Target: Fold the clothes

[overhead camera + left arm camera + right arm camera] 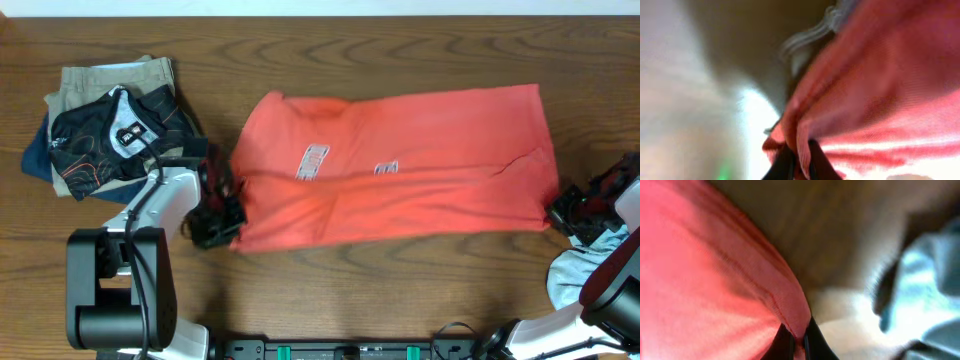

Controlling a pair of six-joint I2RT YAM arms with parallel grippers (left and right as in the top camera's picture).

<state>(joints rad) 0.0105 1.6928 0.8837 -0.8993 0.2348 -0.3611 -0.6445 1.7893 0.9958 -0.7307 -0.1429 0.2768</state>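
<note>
Across the table [400,295], coral T-shirt [420,170], left pincer [228,222], right pincer [556,210] clamping its corners

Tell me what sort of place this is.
Probably a robot lab's clothes-folding bench: a wooden table, the left gripper and right gripper pinching a coral-red T-shirt, a pile of other clothes nearby.

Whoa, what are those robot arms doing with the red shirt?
They are folding it. The coral-red T-shirt lies spread flat on the wooden table. The left hand is pinched shut on the shirt's near corner at one end, and the right hand is pinched shut on its edge at the other end. A pile of other clothes sits off to the left, and a light blue cloth lies by the right arm.
</note>
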